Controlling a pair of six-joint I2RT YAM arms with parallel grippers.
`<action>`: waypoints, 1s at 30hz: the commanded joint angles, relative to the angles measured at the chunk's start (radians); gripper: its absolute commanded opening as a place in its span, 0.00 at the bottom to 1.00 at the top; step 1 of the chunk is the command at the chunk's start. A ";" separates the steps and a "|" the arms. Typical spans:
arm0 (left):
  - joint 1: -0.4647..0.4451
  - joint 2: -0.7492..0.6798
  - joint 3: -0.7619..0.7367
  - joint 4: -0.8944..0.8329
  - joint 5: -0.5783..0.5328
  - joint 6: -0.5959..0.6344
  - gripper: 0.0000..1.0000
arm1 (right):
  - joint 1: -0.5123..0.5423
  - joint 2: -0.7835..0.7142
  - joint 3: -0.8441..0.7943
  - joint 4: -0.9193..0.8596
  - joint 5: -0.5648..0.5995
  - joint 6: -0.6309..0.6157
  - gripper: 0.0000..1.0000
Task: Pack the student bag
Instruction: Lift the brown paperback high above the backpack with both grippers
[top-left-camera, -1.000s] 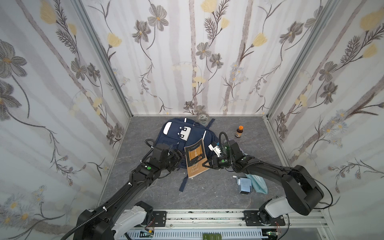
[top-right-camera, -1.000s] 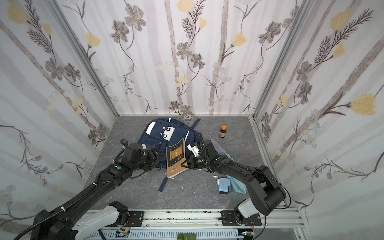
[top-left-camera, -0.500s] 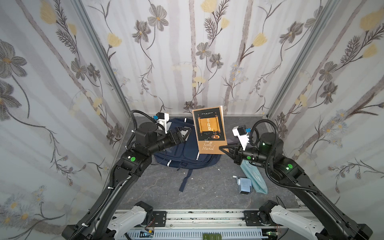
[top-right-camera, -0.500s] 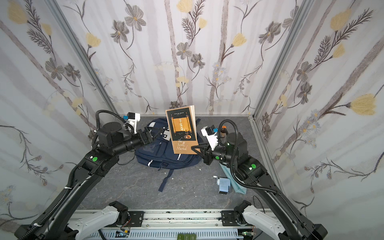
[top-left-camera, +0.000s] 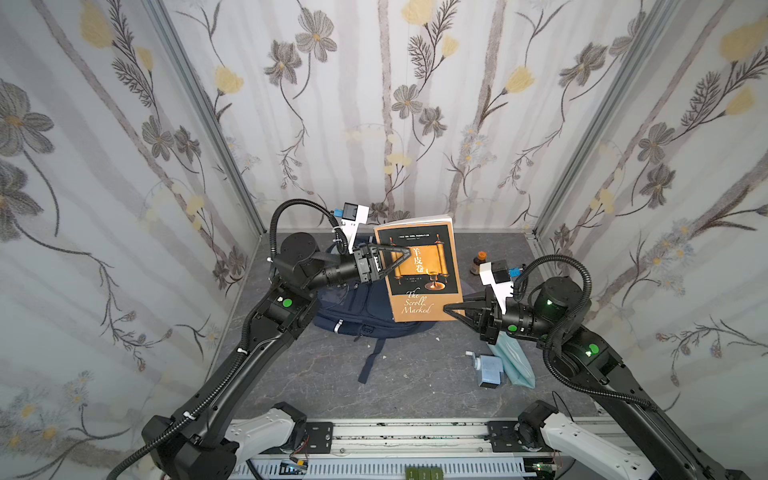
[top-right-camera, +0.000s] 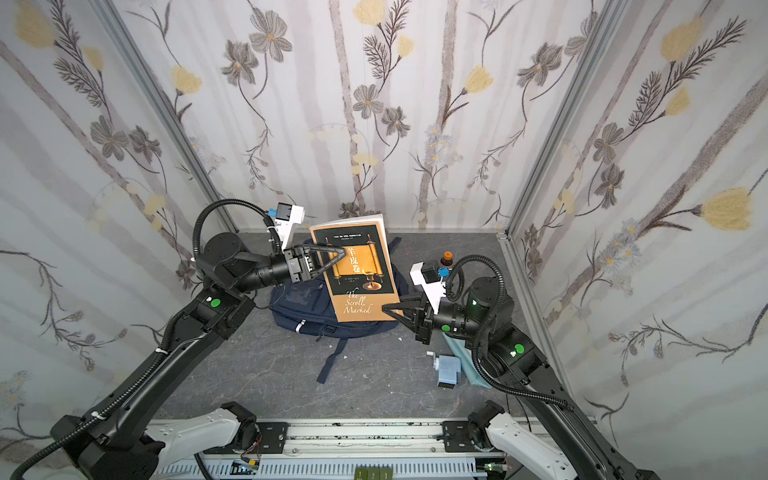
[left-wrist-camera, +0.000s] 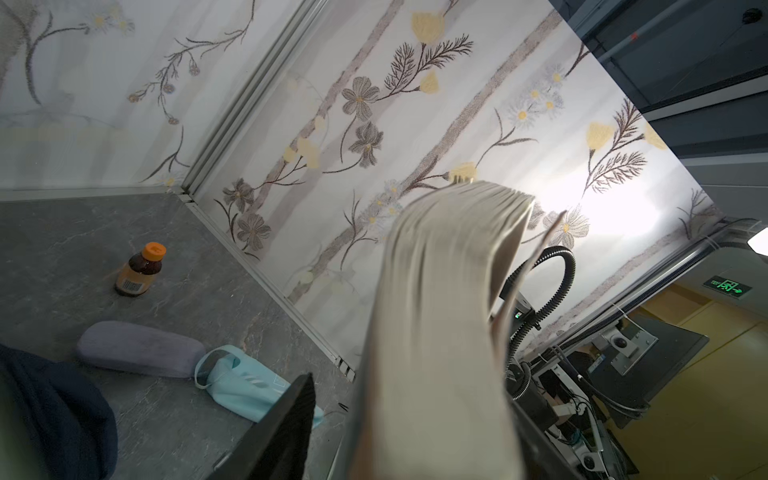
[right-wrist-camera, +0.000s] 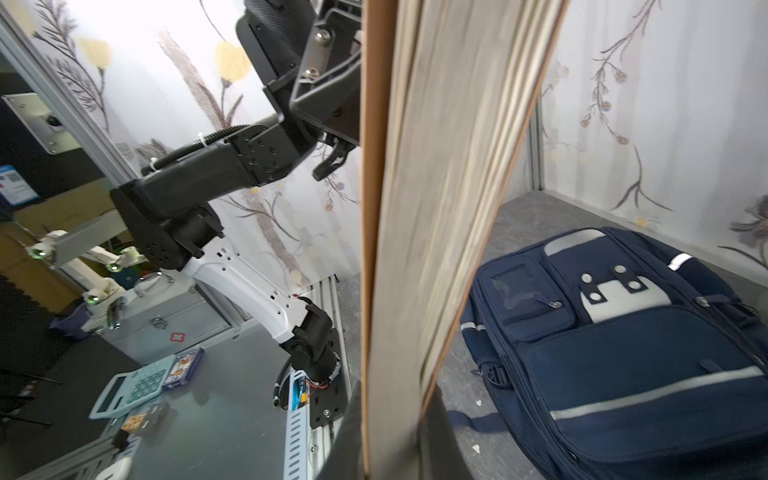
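An orange and black paperback book (top-left-camera: 428, 291) is showing white curly words, "The Scroll Marked", low on its front cover in both top views. Above them, three big pale Chinese signs, 羊皮卷, are sitting on a gold scroll picture. The thin print along the cover's top is too small to read. A small brown bottle with an orange cap (left-wrist-camera: 139, 272) is wearing a bar code label. A green lit exit sign (left-wrist-camera: 727, 286) is showing a running figure and an arrow. A blue and white paper sticker (right-wrist-camera: 14, 185) is carrying print too small to read.
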 joint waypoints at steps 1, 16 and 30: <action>0.000 0.022 0.038 0.149 0.040 -0.029 0.25 | -0.005 0.013 0.022 0.138 -0.086 0.029 0.00; -0.133 0.156 0.190 0.327 -0.415 0.044 0.00 | -0.022 0.072 0.015 0.761 0.403 0.487 0.99; -0.219 0.264 0.255 0.327 -0.415 0.044 0.00 | -0.020 0.120 -0.068 0.975 0.516 0.716 0.97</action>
